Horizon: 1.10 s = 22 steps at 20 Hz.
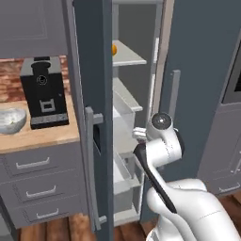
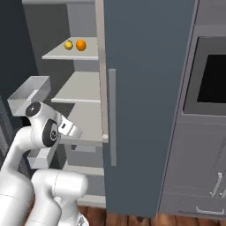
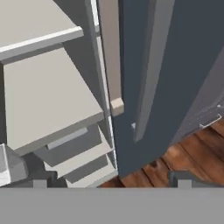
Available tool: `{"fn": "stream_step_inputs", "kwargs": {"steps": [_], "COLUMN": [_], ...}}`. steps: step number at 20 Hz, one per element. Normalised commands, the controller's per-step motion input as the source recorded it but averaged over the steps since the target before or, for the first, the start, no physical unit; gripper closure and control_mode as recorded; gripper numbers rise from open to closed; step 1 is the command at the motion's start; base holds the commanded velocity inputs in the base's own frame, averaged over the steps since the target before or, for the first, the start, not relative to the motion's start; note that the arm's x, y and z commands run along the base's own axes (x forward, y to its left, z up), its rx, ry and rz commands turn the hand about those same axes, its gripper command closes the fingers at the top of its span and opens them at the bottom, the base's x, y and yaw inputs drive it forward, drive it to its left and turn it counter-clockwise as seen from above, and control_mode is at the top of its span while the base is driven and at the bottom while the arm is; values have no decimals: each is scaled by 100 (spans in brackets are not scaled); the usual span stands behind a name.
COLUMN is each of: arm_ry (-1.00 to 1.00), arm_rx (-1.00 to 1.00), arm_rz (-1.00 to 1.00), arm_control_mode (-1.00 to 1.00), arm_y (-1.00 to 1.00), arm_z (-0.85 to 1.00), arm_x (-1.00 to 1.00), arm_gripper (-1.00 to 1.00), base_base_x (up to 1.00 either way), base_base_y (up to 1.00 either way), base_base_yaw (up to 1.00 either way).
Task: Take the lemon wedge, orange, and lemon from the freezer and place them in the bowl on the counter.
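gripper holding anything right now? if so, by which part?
Nothing held. The gripper is open and empty in front of the freezer shelves; the orange and lemon sit on the upper shelf.

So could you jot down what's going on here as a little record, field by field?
freezer door: open, freezer shelves showing
orange: orange on an upper shelf
lemon: lemon beside the orange, same shelf
lemon wedge: cannot tell where
bowl: bowl on the counter, left of the coffee machine
gripper: gripper open, holding nothing, facing the lower shelves
fruit moved: none yet
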Motion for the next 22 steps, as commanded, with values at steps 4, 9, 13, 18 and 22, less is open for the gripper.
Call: {"fn": "stream_step_inputs", "kwargs": {"steps": [4,9,13,18,22], "arm_ry": [0,0,0,0,0], "arm_rx": [0,0,0,0,0], "arm_rz": [0,0,0,0,0], "arm_control_mode": [100,100,100,100,100], "arm_y": [0,0,0,0,0], "arm_z": [0,0,0,0,0], "arm_x": [0,0,0,0,0], "arm_gripper": [-100,-100,-100,-100,-100], "base_base_x": [82,80,83,13,0], "base_base_y": [-29,-17,-6,60,43], "base_base_yaw": [0,4,10,18,11]}}
